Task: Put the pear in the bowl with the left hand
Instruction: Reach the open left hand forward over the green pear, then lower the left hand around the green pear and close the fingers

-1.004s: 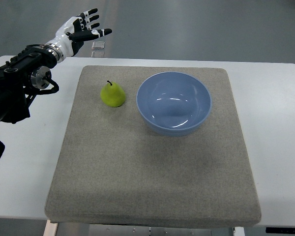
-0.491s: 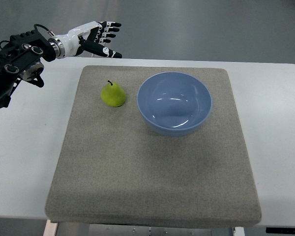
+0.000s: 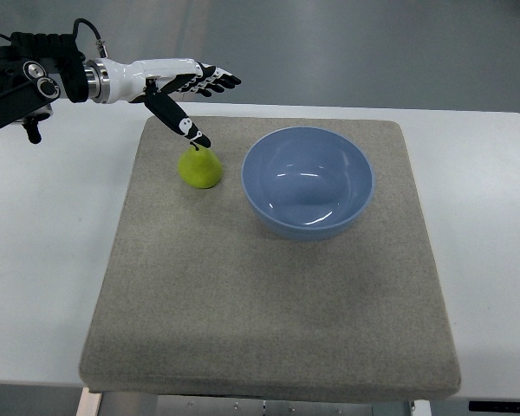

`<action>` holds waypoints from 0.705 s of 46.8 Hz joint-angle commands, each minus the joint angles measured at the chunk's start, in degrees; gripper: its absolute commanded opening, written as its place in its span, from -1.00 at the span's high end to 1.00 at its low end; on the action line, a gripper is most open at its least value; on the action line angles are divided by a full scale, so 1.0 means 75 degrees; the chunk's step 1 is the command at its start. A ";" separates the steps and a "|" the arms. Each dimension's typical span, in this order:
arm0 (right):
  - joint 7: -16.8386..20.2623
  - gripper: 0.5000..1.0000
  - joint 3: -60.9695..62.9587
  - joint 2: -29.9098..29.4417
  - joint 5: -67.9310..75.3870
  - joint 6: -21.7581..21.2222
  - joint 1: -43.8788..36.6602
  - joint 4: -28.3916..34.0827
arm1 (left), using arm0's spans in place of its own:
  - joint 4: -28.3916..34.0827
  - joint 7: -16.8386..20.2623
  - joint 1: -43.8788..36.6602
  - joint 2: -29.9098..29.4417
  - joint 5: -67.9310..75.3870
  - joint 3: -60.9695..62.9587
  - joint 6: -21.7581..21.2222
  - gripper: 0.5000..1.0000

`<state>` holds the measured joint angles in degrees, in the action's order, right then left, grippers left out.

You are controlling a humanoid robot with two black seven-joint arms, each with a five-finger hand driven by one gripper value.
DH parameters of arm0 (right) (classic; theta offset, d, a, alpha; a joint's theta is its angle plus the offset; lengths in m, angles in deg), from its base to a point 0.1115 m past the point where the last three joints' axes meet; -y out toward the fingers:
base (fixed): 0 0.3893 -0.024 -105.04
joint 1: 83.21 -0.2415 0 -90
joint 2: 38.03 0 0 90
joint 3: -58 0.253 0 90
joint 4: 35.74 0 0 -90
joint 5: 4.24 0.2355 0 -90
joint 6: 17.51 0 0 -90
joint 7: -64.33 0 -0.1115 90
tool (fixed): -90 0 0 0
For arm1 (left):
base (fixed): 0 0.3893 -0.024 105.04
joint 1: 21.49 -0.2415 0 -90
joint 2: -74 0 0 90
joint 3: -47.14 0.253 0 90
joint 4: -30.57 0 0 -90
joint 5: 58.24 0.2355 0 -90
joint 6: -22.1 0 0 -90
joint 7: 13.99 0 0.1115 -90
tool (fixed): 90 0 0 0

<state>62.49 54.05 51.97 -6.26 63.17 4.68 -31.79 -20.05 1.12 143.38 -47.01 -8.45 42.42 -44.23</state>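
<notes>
Progress: early — nothing grasped, nothing placed. Near edge of the grey mat (image 3: 269, 329) is bare; mat sits on the white table (image 3: 43, 260).

Mid-mat: blue bowl (image 3: 308, 182) upright, right of centre, with nothing in it — just light glare on the inner wall. Pear (image 3: 199, 166) sits on the mat just left of the bowl, near it but apart, stem up. It isn't lifted.

Far side: left hand (image 3: 184, 87) reaches in from the upper left, arm along the far table edge. The fingers (image 3: 215, 80) are released — stretched out flat toward the right, holding nothing. Thumb (image 3: 180, 123) angles down toward the pear's top; its tip overlaps the stem in this view, but from a steep overhead camera I can't tell whether it touches or just hovers above.

Right hand doesn't show.

Left to do, by my read: close the hand round the pear, lift, carry the short hop right over the bowl rim, release inside. Whole grasp-and-place is outstanding; only the approach looks to be in hand.
</notes>
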 commanded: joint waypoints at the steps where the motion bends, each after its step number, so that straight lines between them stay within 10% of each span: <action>1: 0.0000 -0.70 0.0000 0.0000 0.0000 0.0000 0.0000 0.0000 | 0.0000 0.0012 0.0096 0.0009 0.0649 0.0009 0.0008 -0.96; 33: 0.0000 -0.70 0.0000 0.0000 0.0000 0.0012 0.0000 0.0000 | -0.0188 0.0223 0.0284 0.0361 0.4248 0.0020 0.0348 -0.93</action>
<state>62.46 54.05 51.97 -6.26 63.17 4.68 -31.79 -21.55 2.81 145.83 -44.80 22.80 42.49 -41.45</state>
